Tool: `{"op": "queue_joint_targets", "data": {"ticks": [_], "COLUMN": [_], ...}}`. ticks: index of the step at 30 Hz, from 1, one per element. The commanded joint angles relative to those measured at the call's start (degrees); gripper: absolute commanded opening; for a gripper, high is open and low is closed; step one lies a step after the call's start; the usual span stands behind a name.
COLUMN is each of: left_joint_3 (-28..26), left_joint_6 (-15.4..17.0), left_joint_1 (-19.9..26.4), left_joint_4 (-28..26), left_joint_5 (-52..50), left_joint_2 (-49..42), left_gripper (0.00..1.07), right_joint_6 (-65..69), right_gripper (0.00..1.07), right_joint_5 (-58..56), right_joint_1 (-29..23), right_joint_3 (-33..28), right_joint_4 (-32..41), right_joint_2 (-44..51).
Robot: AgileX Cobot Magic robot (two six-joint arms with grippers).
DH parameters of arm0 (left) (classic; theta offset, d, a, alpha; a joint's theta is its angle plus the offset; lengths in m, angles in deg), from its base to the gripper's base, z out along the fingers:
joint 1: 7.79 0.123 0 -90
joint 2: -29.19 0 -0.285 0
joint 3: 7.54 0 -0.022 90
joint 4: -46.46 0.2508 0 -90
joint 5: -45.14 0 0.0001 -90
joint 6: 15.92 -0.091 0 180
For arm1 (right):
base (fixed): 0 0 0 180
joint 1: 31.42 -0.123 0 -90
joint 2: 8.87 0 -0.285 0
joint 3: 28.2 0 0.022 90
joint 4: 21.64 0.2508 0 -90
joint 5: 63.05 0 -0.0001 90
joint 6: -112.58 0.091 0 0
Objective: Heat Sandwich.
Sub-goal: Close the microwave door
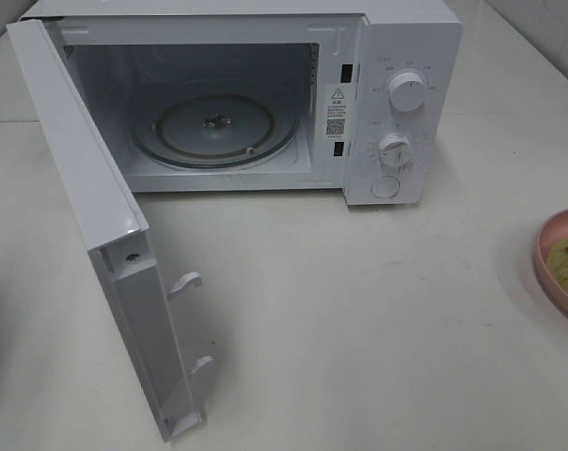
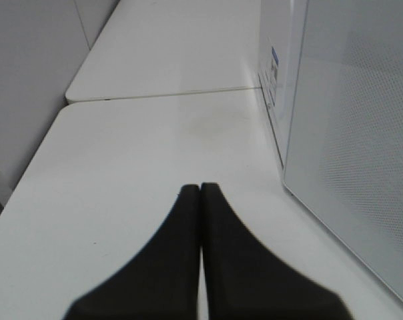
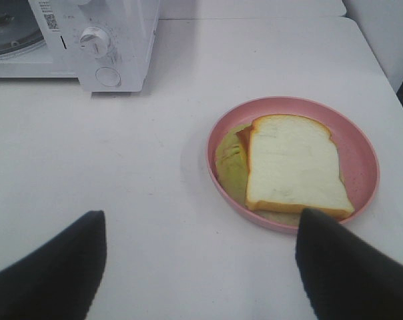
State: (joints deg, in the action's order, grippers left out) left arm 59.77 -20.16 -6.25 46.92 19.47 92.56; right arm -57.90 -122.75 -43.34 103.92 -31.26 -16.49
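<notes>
Microwave (image 1: 265, 94) sits at the far edge of the tabletop (image 1: 359, 319), door (image 1: 86, 216) swung fully open toward the near-left corner. Cavity's lit enough that I can see the glass turntable (image 1: 213, 132) inside, nothing on it. Control panel on the microwave's right side: two knobs, upper (image 1: 407, 92) and lower (image 1: 395, 148), plus a round button (image 1: 386, 186) under them.

Sandwich (image 3: 291, 167) is on the pink plate (image 3: 361, 150), at the right edge of the tabletop, well apart from the microwave. In the overhead cam the plate (image 1: 547, 249) is cut by the frame edge, only a sliver of the food shows. R wrist cam gives the better look: white bread slice on top with brown crust, yellowish-green layer (image 3: 229, 160) sticking out on the side facing the microwave, w/ an orange-brown bit at the bread's corner. Sandwich lies flat inside the plate rim.

R gripper (image 3: 198, 267): jaws spread wide, nothing between them. Hovering above the tabletop near the plate; one fingertip (image 3: 341, 267) overlaps the plate's near rim in the wrist view, can't tell if it touches. Other finger is over bare tabletop.

L gripper (image 2: 200, 200): fingers pressed together, no gap, holding nothing. It's over the tabletop at the left side, just beside the open door's outer face (image 2: 361, 133). Not touching it as far as I can see.

Neither arm shows up in the overhead cam.
</notes>
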Motion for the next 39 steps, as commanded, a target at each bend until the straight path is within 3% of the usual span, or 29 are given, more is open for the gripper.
{"op": "queue_joint_targets", "data": {"ticks": [1,7,20,29,39], "left_joint_3": [-0.40,-1.20,-2.41,-2.69,-10.37], "left_joint_6": [0.23,0.23,1.72,1.72,1.55], "left_joint_1": [-2.41,-9.00,-18.22,-26.30,-33.06], "left_joint_4": [0.34,0.69,2.18,-4.53,-7.79], "left_joint_5": [-4.41,-9.85,-18.45,-25.50,-25.50], "left_joint_2": [4.01,11.06,21.43,28.65,35.12], "left_gripper": [0.00,0.00,0.00,0.00,0.00], "right_joint_6": [0.06,0.06,0.06,0.06,0.06], "right_gripper": [0.75,0.75,0.75,0.75,0.75], "right_joint_5": [0.57,0.57,0.57,0.57,0.57], "right_joint_1": [0.40,0.40,0.40,0.40,0.40], "right_joint_3": [-0.11,-0.11,-0.11,-0.11,-0.11], "right_joint_4": [-0.17,-0.17,-0.17,-0.17,-0.17], "right_joint_2": [1.66,1.66,1.66,1.66,1.66]}}
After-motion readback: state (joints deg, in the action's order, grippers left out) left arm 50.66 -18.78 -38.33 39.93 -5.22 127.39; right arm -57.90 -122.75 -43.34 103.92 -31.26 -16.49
